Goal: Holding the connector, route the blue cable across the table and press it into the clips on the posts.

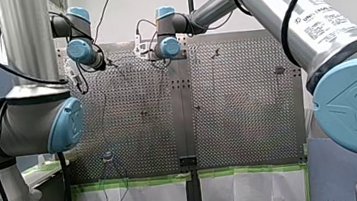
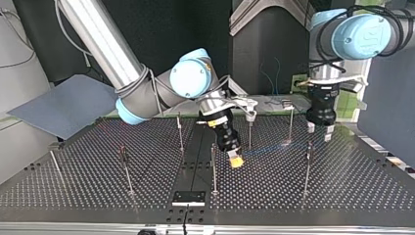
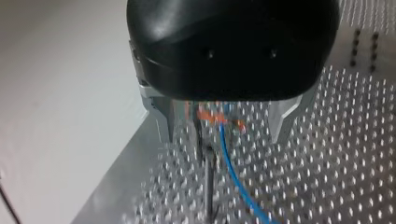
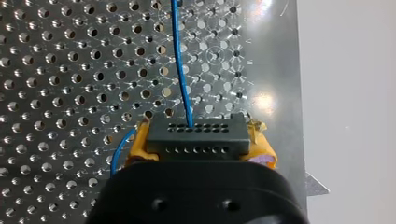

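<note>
In the right wrist view my right gripper [image 4: 196, 147] is shut on a black connector [image 4: 194, 133], which sits between its yellow pads [image 4: 261, 147]. The blue cable [image 4: 180, 60] leaves the connector and runs ahead over the perforated table. In the top view that gripper [image 2: 236, 159] hangs tilted just above the table, beside a post [image 2: 214, 166]. My left gripper [image 3: 223, 123] stands open with its metal fingers [image 3: 285, 119] on either side of a post [image 3: 208, 177]. The post carries an orange clip [image 3: 215, 116], and the blue cable [image 3: 233, 172] passes close by it. In the top view my left gripper [image 2: 319, 131] is at the right.
Several thin posts [image 2: 180, 129] stand upright across the perforated table [image 2: 342, 186], some close to both grippers. A black plate [image 2: 188, 198] lies at the table's near edge in the top view. A grey mat [image 2: 63, 105] lies off the table at that view's left.
</note>
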